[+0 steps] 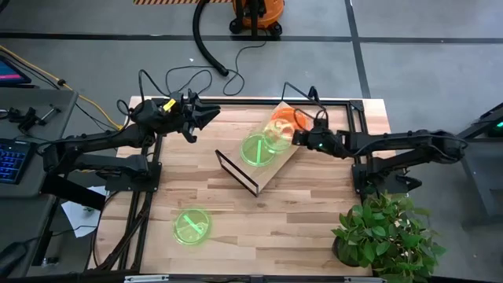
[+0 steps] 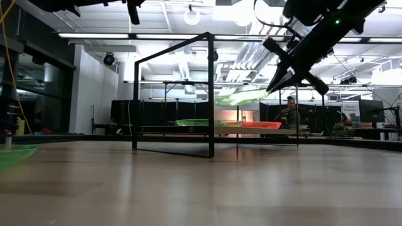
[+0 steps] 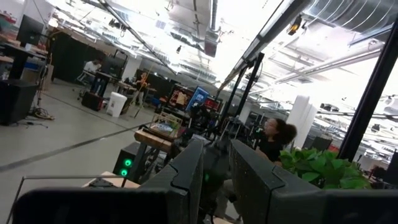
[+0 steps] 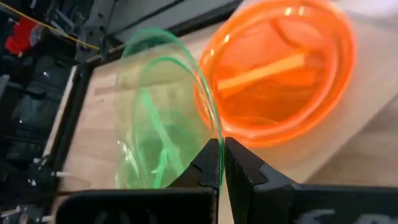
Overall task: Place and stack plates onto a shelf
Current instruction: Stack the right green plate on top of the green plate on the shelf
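Right hand [image 4: 221,163] reaches left over the light-wood shelf board [image 1: 271,169], pinching the rim of a translucent neon green plastic plate [image 4: 155,124], held tilted beside an orange plate stack [image 4: 280,68]. Left hand [image 1: 206,118] hovers high at the counter's [image 1: 299,228] far left, fingers slightly parted.

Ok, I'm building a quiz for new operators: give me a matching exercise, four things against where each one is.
1 orange plate
2 tilted green plate
3 lone green plate
4 left gripper

A on the tabletop, near its front edge
B in the right gripper, above the shelf
C flat on the shelf
D over the table's far left, empty

Pairs: 1-C, 2-B, 3-A, 4-D
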